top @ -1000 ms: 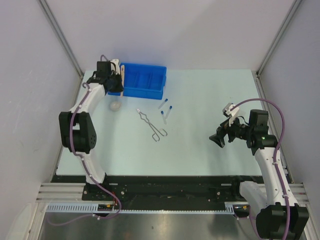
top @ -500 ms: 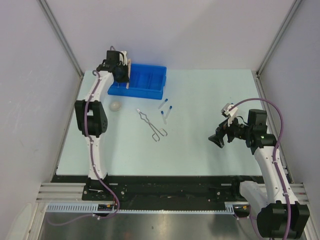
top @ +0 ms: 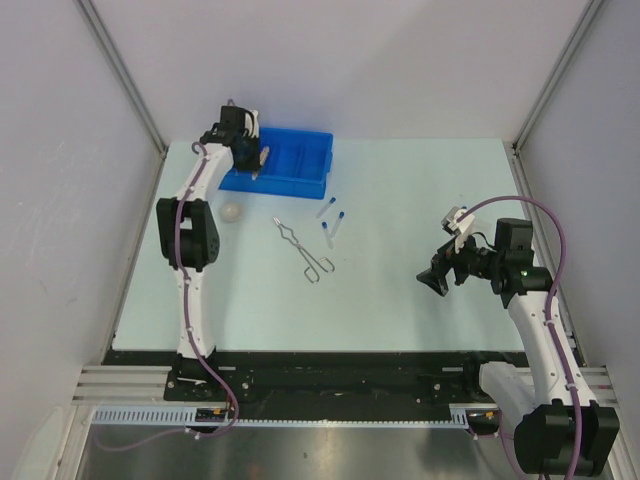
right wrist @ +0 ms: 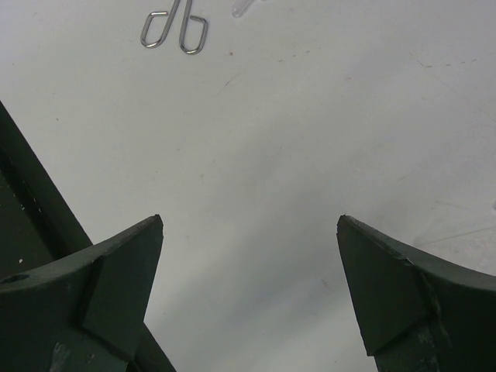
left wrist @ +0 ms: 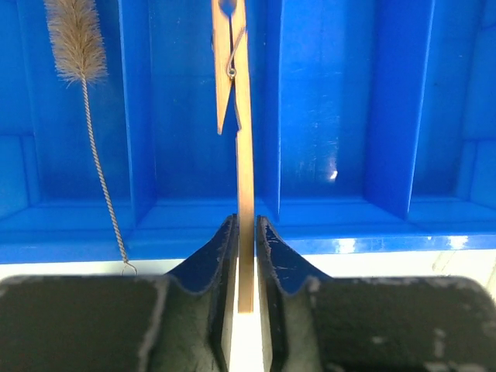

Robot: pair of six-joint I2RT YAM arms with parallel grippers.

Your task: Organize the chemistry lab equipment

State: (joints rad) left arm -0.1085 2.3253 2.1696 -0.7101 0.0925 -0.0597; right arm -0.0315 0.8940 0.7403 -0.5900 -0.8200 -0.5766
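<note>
— Left gripper (left wrist: 246,226)?
— Jaws narrow, pinching the tan wooden-handled tool (left wrist: 243,155), which reaches out over the blue bin (left wrist: 397,116) near the tabletop's far-left corner.
— Right gripper (right wrist: 249,232)?
— Wide, empty; silver wire tongs (right wrist: 175,31) lie well ahead.

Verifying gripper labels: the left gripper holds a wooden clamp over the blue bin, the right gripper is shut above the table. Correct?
No: the right gripper is open, its jaws wide apart in the right wrist view. The rest holds.

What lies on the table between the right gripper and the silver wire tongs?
Nothing: the top view shows bare table from right gripper to silver wire tongs.
</note>
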